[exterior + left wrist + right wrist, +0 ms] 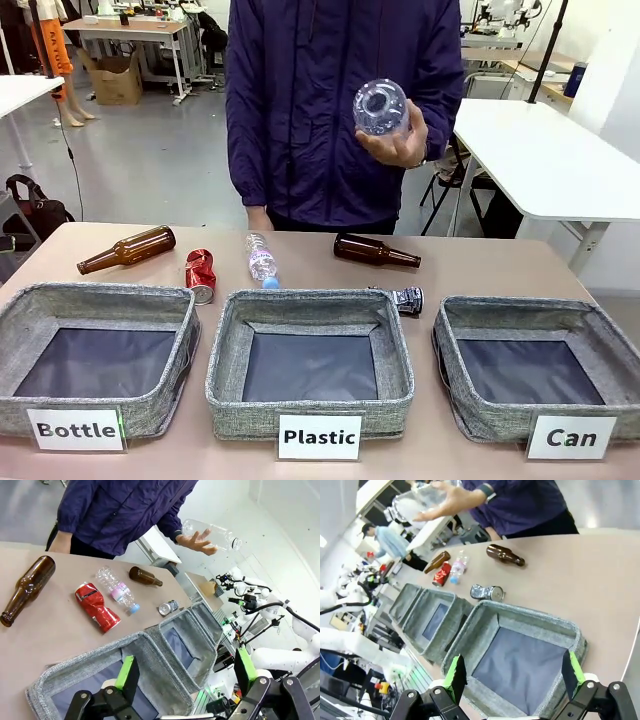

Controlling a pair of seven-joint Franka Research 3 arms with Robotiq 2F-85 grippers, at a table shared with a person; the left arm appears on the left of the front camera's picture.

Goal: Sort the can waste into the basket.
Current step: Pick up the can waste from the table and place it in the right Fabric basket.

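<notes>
Tabletop [500, 268] w/ red can [200, 275], silver can [408, 299], outside Can basket [520, 306]

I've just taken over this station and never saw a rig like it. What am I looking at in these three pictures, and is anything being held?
These are three cameras at one moment. The front view looks across the table at a person, whose hand holds up a clear plastic bottle. The other two pictures come from cameras on the two robot arms' wrists. The green-padded jaws at the bottom of each stand open and hold nothing. The left arm's jaws hang short of the Bottle basket, the right arm's jaws short of the Can basket. On the table lie a red can, a silver can, two brown bottles and a second plastic bottle.
</notes>
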